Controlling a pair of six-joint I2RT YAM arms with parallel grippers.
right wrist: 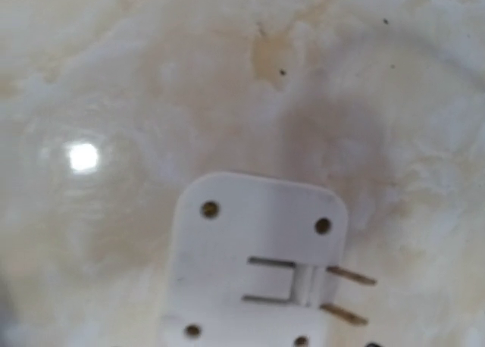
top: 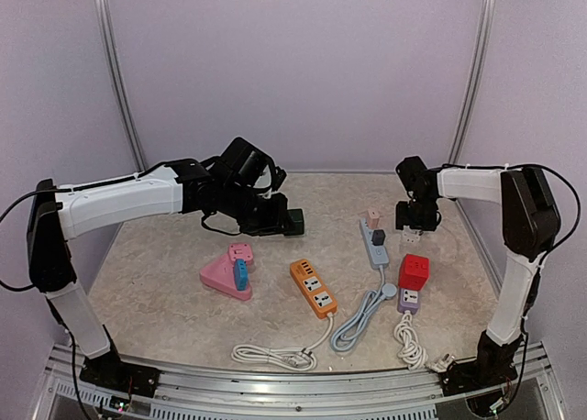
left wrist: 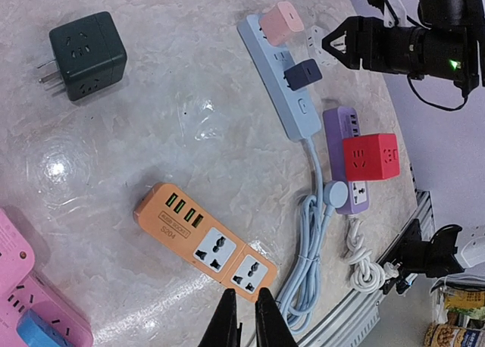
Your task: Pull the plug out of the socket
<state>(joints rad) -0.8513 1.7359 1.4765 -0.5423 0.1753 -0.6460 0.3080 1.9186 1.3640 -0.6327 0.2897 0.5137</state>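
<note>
since the white plug [right wrist: 258, 264] lies flat on its back on the table [top: 165, 282], prongs bare and pointing right, just beside the far end of the blue-grey power strip [top: 374, 243], the moment reads as a reach down to grasp it. the right gripper [top: 417, 223] hangs straight over that plug. none of its fingers show in its own wrist view and nothing is clamped on the plug, so the jaws seem to stand apart, holding nothing; how wide they are i cannot tell. a pink plug [left wrist: 282, 21] and a dark plug [left wrist: 303, 74] sit in the strip, likely further work. the left gripper [left wrist: 244, 294] is pinched nearly closed on nothing and hovers above the near end of the orange strip [left wrist: 204, 241], probably parked out of the right arm's way. a dark green cube adapter [left wrist: 87, 55] lies loose on the far left with its prongs bare. a red cube [left wrist: 370, 156] sits plugged on a purple strip [left wrist: 339, 123] at the near right, and a blue plug [top: 240, 275] sits in a pink socket block [top: 220, 275] at the near left. the surface is pale, marbled and glossy, with lamp glare on it, so a loose plug could slide easily there. lilac walls [top: 303, 62] with thin metal poles [top: 115, 71] close the space in, and a metal rail [top: 303, 388] runs along the near edge.
</note>
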